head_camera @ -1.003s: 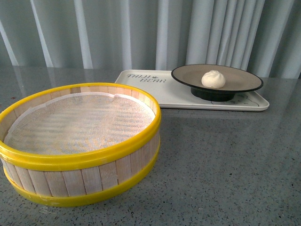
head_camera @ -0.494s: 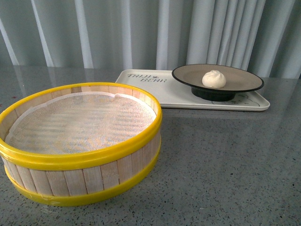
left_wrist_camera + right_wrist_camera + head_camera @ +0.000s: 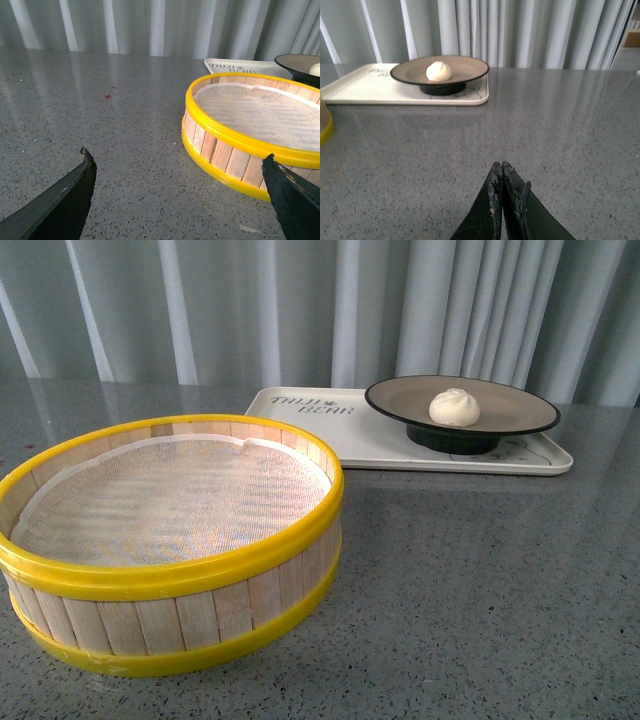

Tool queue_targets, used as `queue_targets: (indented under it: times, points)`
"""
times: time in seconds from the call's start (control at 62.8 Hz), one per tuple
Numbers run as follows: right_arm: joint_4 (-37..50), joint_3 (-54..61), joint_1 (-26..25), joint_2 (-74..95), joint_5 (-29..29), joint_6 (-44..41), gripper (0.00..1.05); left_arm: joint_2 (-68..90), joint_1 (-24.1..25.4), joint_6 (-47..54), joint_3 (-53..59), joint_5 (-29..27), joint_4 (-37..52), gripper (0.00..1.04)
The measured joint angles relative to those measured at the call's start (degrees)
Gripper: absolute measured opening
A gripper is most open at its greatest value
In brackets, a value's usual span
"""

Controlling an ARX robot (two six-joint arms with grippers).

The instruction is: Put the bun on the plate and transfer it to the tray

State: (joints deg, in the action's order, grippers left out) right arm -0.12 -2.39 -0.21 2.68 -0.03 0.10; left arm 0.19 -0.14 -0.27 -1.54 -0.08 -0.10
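Grey speckled desk [image 3: 480, 580]: bun [image 3: 454, 407] on plate [image 3: 520, 412], plate on tray [image 3: 300, 430], well beyond right tool [image 3: 502, 170], tips together; left tool [image 3: 180, 165] spread wide beside steamer basket [image 3: 180, 580]; judged complete, keep both tools clear.

The bun [image 3: 454, 407] sits in the middle of the plate [image 3: 520, 412], and the plate stands on the tray [image 3: 380, 445]. In front of the tray on the grey desk [image 3: 480, 580], close by but apart from it, stands a yellow-rimmed steamer basket [image 3: 170, 550].
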Motion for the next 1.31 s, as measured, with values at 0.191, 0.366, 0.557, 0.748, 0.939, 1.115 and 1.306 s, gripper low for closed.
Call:
queue_targets:
  times: [0.191, 0.366, 0.557, 0.748, 0.939, 1.115, 1.306]
  points:
    - [0.0, 2.03, 0.02, -2.27, -0.02, 0.0, 0.02, -0.07, 0.0, 0.0, 0.0, 0.02, 0.0, 0.98]
    - [0.0, 2.03, 0.02, -2.43, -0.02, 0.0, 0.02, -0.11, 0.0, 0.0, 0.0, 0.04, 0.0, 0.98]
    - [0.0, 2.03, 0.02, -2.45, -0.02, 0.0, 0.02, -0.11, 0.0, 0.0, 0.0, 0.04, 0.0, 0.98]
    - [0.0, 2.03, 0.02, -2.45, -0.02, -0.07, 0.36, -0.11, 0.0, 0.0, 0.0, 0.04, 0.0, 0.98]
    - [0.0, 2.03, 0.02, -2.45, -0.02, -0.07, 0.72, -0.11, 0.0, 0.0, 0.0, 0.02, 0.0, 0.98]
    - [0.0, 2.03, 0.02, -2.45, -0.02, 0.0, 0.98, -0.11, 0.0, 0.0, 0.0, 0.04, 0.0, 0.98]
    - [0.0, 2.03, 0.02, -2.45, -0.02, -0.04, 0.96, -0.11, 0.0, 0.0, 0.0, 0.04, 0.0, 0.98]
